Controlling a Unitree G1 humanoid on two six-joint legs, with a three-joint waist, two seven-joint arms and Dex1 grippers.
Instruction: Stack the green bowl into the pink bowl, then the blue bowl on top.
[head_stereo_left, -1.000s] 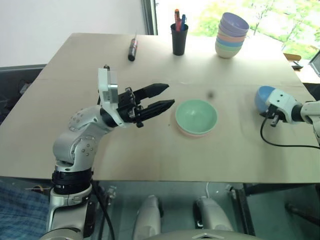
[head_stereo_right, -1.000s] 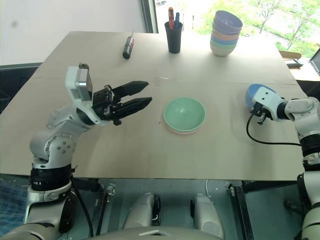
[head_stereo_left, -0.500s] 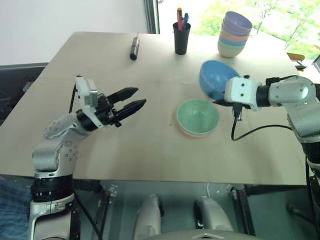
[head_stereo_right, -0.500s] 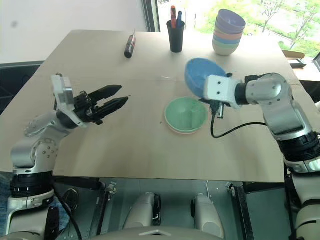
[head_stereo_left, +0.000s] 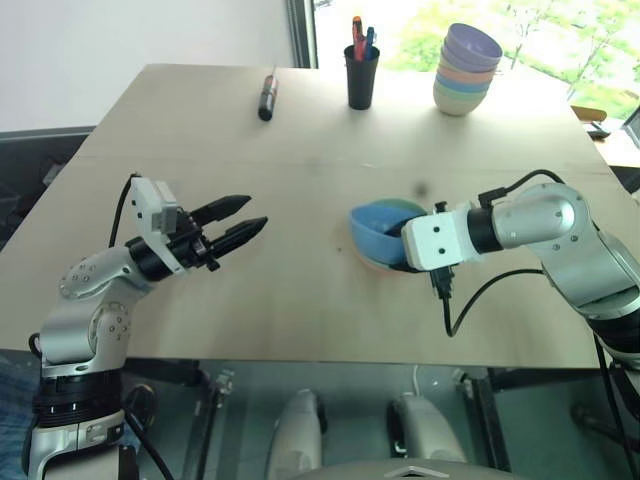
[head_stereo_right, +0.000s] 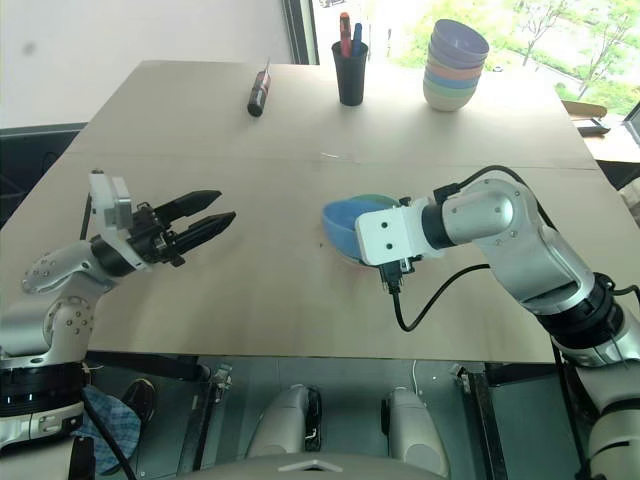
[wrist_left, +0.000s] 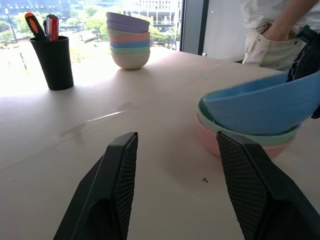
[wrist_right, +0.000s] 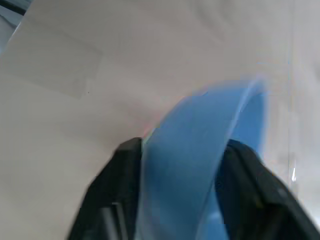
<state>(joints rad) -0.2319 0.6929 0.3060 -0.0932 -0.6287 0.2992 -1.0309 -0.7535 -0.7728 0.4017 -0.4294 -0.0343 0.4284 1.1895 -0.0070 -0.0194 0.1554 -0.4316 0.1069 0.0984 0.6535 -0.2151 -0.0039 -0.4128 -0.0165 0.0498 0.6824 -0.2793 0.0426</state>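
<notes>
On the pale wooden tabletop (head_stereo_left: 300, 300), we see the right gripper (wrist_right: 182, 150) with its jaws opening around the wall of the blue bowl (head_stereo_left: 375, 228). The bowl is tilted over the other two, near the middle of the tabletop. From the left wrist view, the blue bowl's lower edge dips into the green bowl (wrist_left: 240, 136). Its far side, by the gripper, is raised, so it is not seated flat. The green bowl sits nested inside the pink bowl (wrist_left: 207, 142), with only a mint band showing above the pink wall.

The left gripper (head_stereo_left: 255, 210) hovers well apart on the robot's left, above bare tabletop. Its jaws are spread and empty, pointing toward the bowls.

Along the far edge stand a black pen cup (head_stereo_left: 361, 82) (orange, red and blue handles poke out of it) and a tall pile of pastel bowls (head_stereo_left: 467, 70). A dark pen-like tool with a red band (head_stereo_left: 266, 95) lies left of the cup.

Beyond the bowls, in the left wrist view, a person (wrist_left: 270, 30) in light trousers stands by the tabletop with a hand in a pocket.
</notes>
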